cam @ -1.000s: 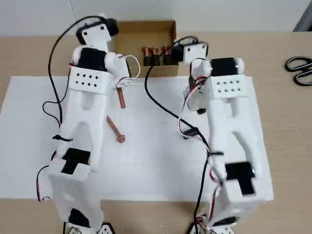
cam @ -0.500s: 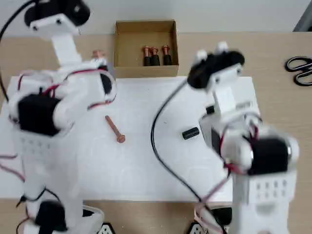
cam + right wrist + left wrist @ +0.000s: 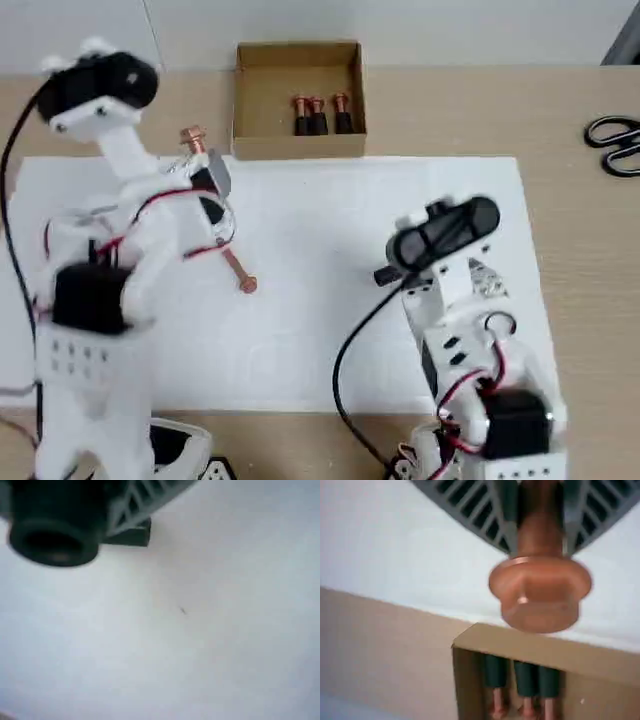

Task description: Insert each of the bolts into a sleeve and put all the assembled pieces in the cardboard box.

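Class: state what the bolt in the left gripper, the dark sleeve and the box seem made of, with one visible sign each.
Bolt: probably metal with a copper-coloured finish, smooth with a soft sheen.
Sleeve: perhaps rubber or plastic, dark and matte.
Box: cardboard, dull brown with thin flat walls.

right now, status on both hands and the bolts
Left hand shut on a bolt. Right hand holding a sleeve. Second bolt loose on the paper. Nothing blocking the box.

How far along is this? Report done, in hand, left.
Done: three assembled pieces lie in the cardboard box. In hand: the left gripper grips one bolt, the right gripper a sleeve. Left: sleeve it with the black sleeve, box it, then the loose bolt.
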`<state>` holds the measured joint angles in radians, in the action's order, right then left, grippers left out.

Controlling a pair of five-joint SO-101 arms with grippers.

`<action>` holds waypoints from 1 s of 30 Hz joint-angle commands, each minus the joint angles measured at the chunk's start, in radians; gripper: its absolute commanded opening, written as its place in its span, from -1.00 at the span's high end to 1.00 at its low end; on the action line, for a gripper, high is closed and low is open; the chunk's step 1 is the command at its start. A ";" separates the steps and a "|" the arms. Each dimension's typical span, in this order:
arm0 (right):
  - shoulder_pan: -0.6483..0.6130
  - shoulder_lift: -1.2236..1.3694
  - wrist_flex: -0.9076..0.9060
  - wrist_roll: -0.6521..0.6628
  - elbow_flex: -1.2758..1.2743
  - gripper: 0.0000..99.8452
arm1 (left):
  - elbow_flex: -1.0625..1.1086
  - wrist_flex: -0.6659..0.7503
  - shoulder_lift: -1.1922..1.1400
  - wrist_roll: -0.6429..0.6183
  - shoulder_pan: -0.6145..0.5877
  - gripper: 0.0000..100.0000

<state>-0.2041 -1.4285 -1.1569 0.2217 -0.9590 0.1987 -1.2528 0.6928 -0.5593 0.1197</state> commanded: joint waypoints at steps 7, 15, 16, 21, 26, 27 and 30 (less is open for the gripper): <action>-0.226 -0.214 0.179 -0.216 -0.213 0.99 | 0.407 0.423 0.190 -0.008 0.109 0.99; -0.354 -0.222 0.205 -0.261 -0.255 0.99 | 0.521 0.528 0.210 -0.008 0.232 0.99; -0.380 -0.217 0.223 -0.278 -0.270 0.99 | 0.522 0.528 0.210 -0.008 0.250 0.99; -0.463 -0.222 0.305 -0.321 -0.365 0.99 | 0.524 0.526 0.209 -0.008 0.318 0.99; -0.478 -0.223 0.358 -0.321 -0.422 0.99 | 0.526 0.522 0.209 -0.008 0.353 0.99; -0.476 -0.223 0.361 -0.321 -0.422 0.99 | 0.526 0.522 0.209 -0.008 0.358 0.99; -0.473 -0.223 0.361 -0.321 -0.417 0.99 | 0.562 0.526 0.209 -0.005 0.364 0.99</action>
<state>-0.6751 -1.6387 -0.8209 -0.0898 -1.3855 0.7480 -0.7587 0.8738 -0.5593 0.4787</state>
